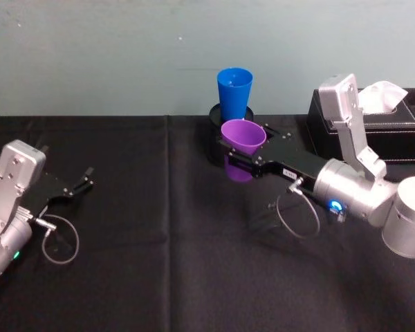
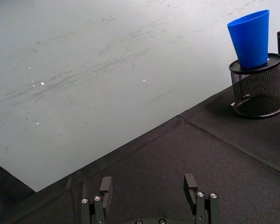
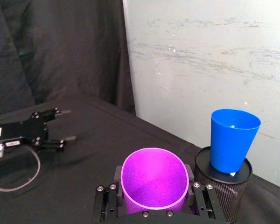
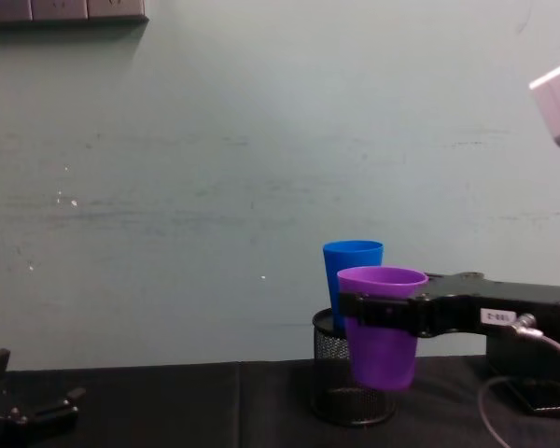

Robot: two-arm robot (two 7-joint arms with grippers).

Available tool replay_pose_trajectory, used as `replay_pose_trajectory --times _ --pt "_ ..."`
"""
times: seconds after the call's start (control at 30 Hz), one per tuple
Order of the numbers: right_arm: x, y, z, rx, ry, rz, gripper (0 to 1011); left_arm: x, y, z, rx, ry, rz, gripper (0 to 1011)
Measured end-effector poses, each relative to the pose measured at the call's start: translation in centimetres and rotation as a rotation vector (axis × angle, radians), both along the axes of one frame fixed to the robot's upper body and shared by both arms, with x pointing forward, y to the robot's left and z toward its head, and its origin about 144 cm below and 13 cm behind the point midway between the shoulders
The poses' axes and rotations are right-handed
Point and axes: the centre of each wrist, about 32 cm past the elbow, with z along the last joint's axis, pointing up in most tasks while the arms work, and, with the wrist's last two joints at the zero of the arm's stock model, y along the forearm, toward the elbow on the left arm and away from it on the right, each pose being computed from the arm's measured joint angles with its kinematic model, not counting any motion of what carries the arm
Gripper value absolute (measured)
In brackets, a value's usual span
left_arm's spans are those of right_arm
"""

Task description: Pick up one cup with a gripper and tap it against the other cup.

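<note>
- Right gripper (image 1: 236, 153) grips the purple cup (image 1: 243, 135), up off the table (image 1: 159, 277), near the blue cup (image 1: 234, 90), not touching.
- Left gripper (image 2: 148, 179) sits far left, fingers apart.

The right arm (image 1: 353, 192) is silver, the right gripper (image 1: 240, 158) black — white label (image 1: 289, 173), looped grey cable (image 1: 279, 213).

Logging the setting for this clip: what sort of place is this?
Probably a robot test bench in a lab or office: a black-clothed table set against a bare, scuffed wall, with staged desk props, namely a mesh pen holder with the blue cup on it and a tissue box.
</note>
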Motion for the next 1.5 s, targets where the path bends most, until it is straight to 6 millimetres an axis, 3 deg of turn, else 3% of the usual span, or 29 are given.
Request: replay_pose_trajectory --times 0.73,1.5 --pt "6.7 1.2 -0.7 0.022 0.014 -0.080 726 0.0 0.0 0.0 0.000 0.000 0.000 1000" --pt "9.1 1.8 -0.5 0.028 -0.004 -0.122 726 0.0 0.0 0.0 0.000 0.000 0.000 1000"
